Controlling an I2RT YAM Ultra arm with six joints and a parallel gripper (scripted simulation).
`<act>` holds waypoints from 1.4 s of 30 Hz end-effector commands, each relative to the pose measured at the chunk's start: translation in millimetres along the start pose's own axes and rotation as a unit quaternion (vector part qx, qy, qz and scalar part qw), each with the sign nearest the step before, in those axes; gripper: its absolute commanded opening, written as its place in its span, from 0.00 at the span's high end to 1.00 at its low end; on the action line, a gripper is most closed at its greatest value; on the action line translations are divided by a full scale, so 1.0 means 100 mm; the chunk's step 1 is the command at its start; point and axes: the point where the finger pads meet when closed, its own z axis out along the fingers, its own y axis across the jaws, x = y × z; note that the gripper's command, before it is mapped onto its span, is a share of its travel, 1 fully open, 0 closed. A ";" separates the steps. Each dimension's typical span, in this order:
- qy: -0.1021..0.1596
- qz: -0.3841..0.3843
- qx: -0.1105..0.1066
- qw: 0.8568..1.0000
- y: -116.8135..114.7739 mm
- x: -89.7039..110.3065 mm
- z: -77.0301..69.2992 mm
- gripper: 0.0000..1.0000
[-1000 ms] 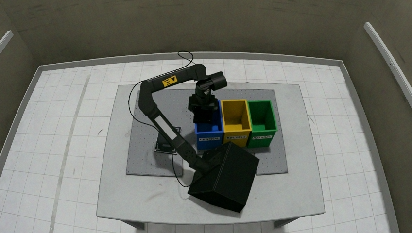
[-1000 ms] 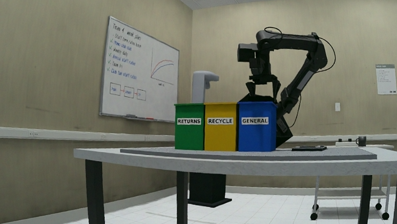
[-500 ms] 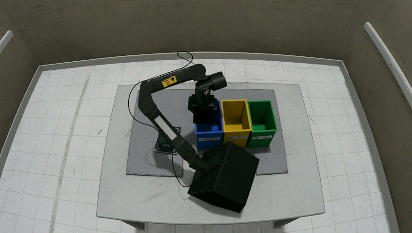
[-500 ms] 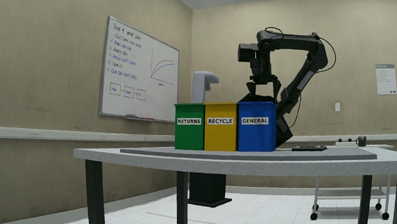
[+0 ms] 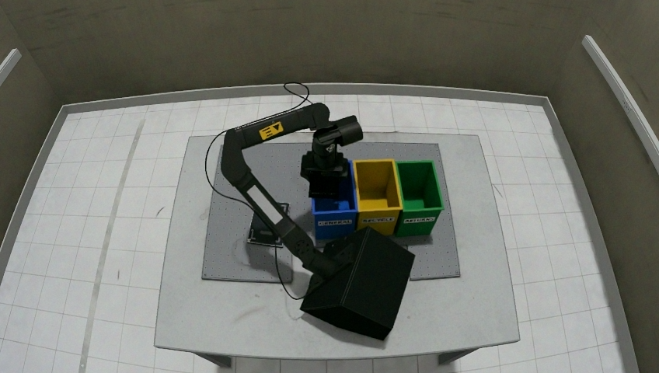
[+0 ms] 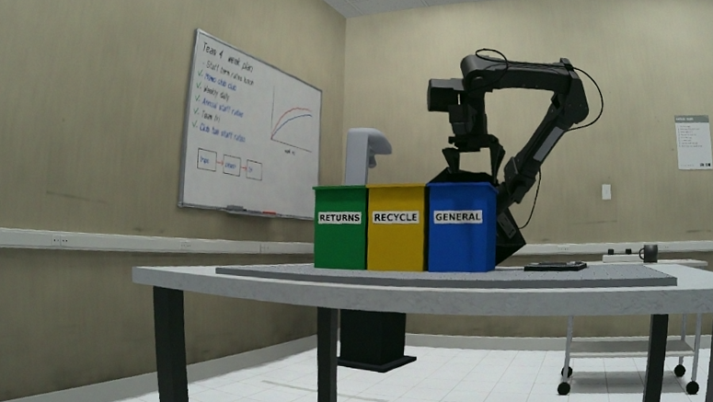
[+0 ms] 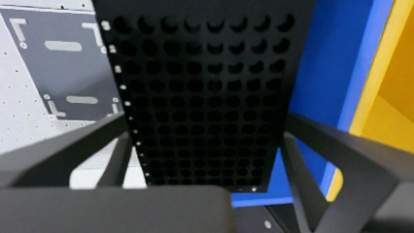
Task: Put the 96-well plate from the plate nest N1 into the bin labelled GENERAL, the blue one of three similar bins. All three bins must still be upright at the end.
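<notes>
My gripper (image 5: 327,182) is shut on the black 96-well plate (image 7: 204,92) and holds it by its two long sides. The plate (image 5: 326,183) hangs over the far left part of the blue bin labelled GENERAL (image 5: 334,203), just above its rim. In the side view the fingers (image 6: 473,160) stand right over the blue bin (image 6: 460,226), and the plate's edge (image 6: 460,175) shows at the rim. The wrist view shows the blue bin wall (image 7: 330,73) to the right of the plate. The empty plate nest (image 5: 266,228) lies flat on the mat to the left, also seen in the wrist view (image 7: 63,78).
The yellow RECYCLE bin (image 5: 376,196) and green RETURNS bin (image 5: 418,197) stand upright in a row touching the blue bin's right. A large black box (image 5: 363,281) holds the arm's base at the table front. The grey perforated mat lies under the bins and the nest.
</notes>
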 end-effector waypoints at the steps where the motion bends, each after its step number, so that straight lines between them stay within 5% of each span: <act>1: -0.016 -0.001 0.008 1.000 0.03 0.00 -0.11 1.00; 42: -0.016 0.006 0.003 1.000 -0.03 -0.03 -0.11 1.00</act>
